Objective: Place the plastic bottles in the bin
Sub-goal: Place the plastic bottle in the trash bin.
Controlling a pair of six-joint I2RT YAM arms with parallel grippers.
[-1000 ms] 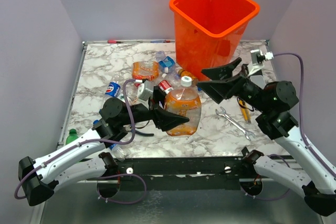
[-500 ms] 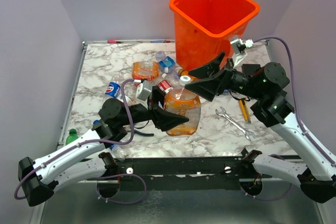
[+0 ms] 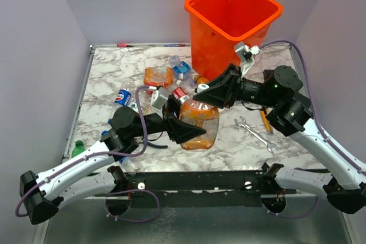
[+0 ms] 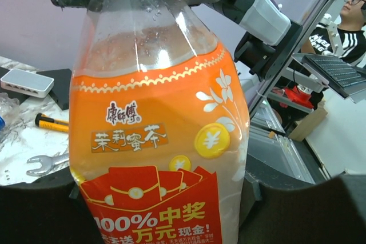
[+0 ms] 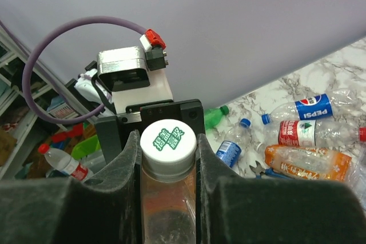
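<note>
Mid-table, toward the near edge, the big bottle [image 3: 199, 119] with the orange label is upright and both arms have hold of it. The left gripper [image 3: 190, 132] is clamped round the labelled body, and the right gripper [image 3: 203, 91] is pinched tight on the neck just under the white cap [image 5: 168, 139]. The bin [image 3: 217, 55] stands at the far edge, close behind the right gripper. Smaller bottles are scattered to the left: a Pepsi bottle [image 3: 122, 96], a crushed orange bottle [image 3: 158, 76], and a green bottle [image 3: 78, 148] right at the table's left edge. A wrench [image 3: 254, 132] lies flat to the right of the big bottle.
</note>
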